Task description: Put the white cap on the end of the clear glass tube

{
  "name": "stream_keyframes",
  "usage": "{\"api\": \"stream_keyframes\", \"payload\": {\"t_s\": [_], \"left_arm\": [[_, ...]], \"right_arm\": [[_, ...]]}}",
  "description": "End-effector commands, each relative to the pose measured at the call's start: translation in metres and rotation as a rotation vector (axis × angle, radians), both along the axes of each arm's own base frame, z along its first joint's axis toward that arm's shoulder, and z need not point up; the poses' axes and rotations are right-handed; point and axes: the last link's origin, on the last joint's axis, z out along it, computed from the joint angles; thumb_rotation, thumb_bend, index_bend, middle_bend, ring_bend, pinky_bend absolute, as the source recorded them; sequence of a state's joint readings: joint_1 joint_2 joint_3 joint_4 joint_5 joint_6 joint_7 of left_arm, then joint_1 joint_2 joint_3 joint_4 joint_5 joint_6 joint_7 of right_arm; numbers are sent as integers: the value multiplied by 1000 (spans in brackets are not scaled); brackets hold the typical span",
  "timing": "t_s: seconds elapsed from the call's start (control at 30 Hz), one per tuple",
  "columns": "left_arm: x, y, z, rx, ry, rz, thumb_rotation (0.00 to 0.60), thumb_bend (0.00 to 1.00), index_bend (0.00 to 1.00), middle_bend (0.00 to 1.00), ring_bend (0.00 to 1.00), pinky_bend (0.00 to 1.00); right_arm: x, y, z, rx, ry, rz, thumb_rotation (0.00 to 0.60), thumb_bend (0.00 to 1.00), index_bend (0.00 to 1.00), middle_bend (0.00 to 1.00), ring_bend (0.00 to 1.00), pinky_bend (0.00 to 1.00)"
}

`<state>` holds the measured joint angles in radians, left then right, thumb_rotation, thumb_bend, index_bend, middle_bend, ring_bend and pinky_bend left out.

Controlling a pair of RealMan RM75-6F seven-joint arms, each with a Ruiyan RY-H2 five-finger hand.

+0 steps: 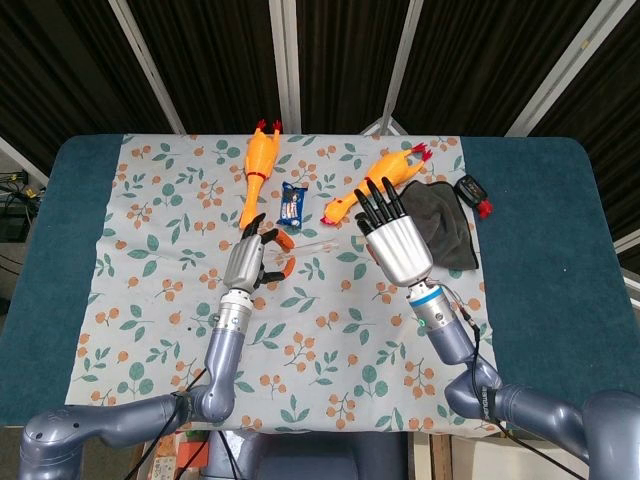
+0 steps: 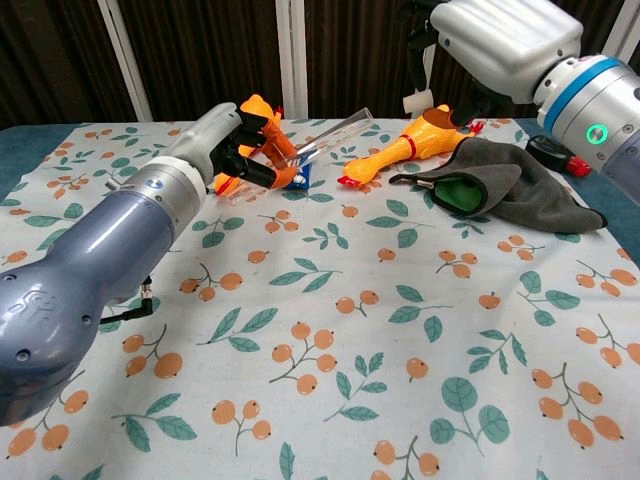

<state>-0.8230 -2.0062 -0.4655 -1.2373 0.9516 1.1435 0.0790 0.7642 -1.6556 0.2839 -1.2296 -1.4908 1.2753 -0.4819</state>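
Holding the tube [image 2: 318,141] off the cloth [image 2: 330,330] in my left hand [image 2: 232,148], I am gripping it near its middle so that the far end is sticking out free, up and toward my right, where a cap can reach it. Its long axis is running slantwise from my left fingers, low, to the open mouth, higher and pointing at my right hand [image 2: 500,45]. In the head view the tube [image 1: 318,241] is showing only faintly, as a thin clear line stretching from my left hand [image 1: 246,264] toward my right hand [image 1: 392,238].

I am pinching the cap [image 2: 417,100] under my right hand, fingers closed on it, and I am carrying it raised above the cloth; it is hanging near the tube's free end but apart from it, a gap showing between them in the chest view. I judge the cap is not yet on, and that lining its opening up with the tube's slant is what the next move is calling for.

Just beyond my left hand a rubber chicken [image 1: 258,166] and a small packet [image 1: 292,203] are lying; beneath my right hand a second chicken [image 2: 415,140] is lying, with a dark cloth [image 2: 510,185] beside it.
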Motion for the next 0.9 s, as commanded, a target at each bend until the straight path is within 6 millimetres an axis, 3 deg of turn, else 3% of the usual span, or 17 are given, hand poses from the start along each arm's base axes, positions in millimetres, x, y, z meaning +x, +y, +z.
{"api": "stream_keyframes", "payload": {"t_s": [0.03, 0.9], "left_arm": [[1, 0, -1, -1, -2, 2, 600, 790, 614, 491, 33, 0], [12, -8, -8, -9, -27, 8, 600, 790, 614, 491, 33, 0]], "right_arm": [[1, 0, 0, -1, -2, 1, 600, 364, 633, 179, 17, 0], [1, 8, -6, 23, -28, -13, 600, 364, 634, 179, 18, 0]]}}
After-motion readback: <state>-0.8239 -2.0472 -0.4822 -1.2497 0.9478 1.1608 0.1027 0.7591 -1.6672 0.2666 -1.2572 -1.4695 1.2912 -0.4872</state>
